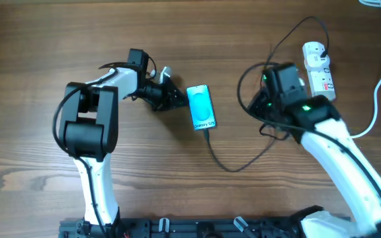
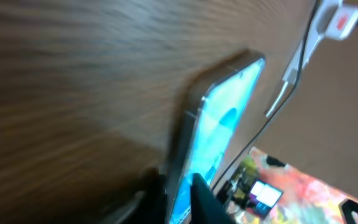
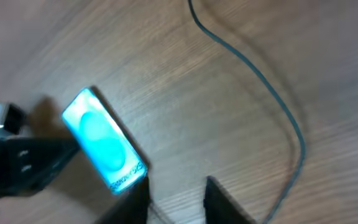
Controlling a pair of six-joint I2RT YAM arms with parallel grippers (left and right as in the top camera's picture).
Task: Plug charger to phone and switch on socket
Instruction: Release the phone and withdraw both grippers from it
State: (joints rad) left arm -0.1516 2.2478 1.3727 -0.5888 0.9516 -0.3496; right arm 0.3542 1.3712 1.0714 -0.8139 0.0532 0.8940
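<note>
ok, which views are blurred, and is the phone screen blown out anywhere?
Overhead: sharp, evenly lit, phone text readable. Left wrist: heavy motion blur, table grain smeared. Right wrist: soft focus, screen glows overexposed, its text barely legible.

— Overhead?
— Fixed high, looking straight down; I get the whole table point(image 1: 32, 39).
— Wrist views?
— Left: low, skimming the surface, very close. Right: higher, tilted down, near. All three share the phone point(image 1: 200, 107).

dark "Galaxy" lettering on the white bottom band of the phone point(image 1: 201, 108), red marks on the socket point(image 1: 319, 69) unreadable
</note>
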